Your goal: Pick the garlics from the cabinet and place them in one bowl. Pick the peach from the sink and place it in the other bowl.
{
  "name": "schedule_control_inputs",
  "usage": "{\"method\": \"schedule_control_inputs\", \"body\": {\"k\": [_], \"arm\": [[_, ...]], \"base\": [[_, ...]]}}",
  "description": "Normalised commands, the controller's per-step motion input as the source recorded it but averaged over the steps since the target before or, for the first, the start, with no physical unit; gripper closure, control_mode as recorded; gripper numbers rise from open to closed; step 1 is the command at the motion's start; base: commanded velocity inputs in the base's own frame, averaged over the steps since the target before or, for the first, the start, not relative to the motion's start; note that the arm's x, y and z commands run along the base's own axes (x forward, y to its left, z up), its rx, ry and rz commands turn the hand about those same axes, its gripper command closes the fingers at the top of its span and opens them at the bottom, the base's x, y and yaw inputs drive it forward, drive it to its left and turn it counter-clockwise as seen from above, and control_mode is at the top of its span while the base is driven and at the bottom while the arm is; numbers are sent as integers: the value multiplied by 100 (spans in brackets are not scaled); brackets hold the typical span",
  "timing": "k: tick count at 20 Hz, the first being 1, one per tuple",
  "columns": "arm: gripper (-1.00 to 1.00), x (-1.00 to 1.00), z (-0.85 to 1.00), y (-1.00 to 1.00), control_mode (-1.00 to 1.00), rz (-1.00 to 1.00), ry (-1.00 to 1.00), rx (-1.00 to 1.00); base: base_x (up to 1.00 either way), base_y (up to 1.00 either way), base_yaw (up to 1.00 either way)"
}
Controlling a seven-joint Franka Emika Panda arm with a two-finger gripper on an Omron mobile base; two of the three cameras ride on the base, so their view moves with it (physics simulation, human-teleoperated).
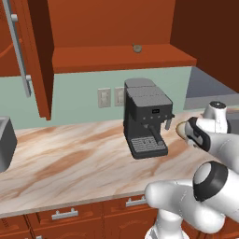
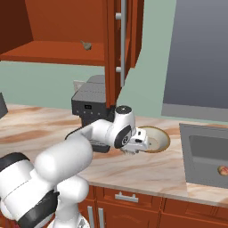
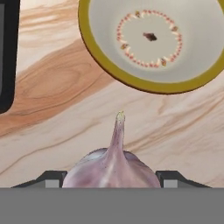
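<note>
the pale garlic (image 3: 113, 168) sits between the gripper (image 3: 112, 177) fingertips, its pointed top aimed toward the bowl (image 3: 109, 70) just ahead; the jaws are closed on the bulb, with a dark fingertip (image 3: 52, 177) showing at each side of it. the bowl, grey-white inside with a mustard-yellow rim and a ring of small red marks in its bottom, lies just beyond the garlic's tip on the marbled counter (image 3: 52, 131), and the garlic is not over it yet. in the right base view the gripper (image 2: 132, 149) hangs low over the counter, right beside the near rim of the bowl (image 2: 156, 141). the coffee machine (image 1: 144, 119) stands behind the hand, toward the wall. the second garlic (image 2: 86, 45), small and grey-brown, rests on the shelf of the open cabinet (image 2: 67, 49), high above and well apart from the gripper. the peach (image 2: 223, 170) lies in the sink (image 2: 196, 156), on the far side of the bowl from the gripper
</note>
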Motion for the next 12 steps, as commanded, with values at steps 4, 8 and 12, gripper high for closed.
{"method": "schedule_control_inputs", "body": {"k": [4, 8, 12], "arm": [[100, 27, 0, -11, -100, 0, 0, 0], [100, 24, 0, -8, -100, 0, 0, 0], [100, 17, 0, -8, -100, 0, 0, 0]], "base": [[0, 0, 0], [0, 0, 0], [0, 0, 0]]}}
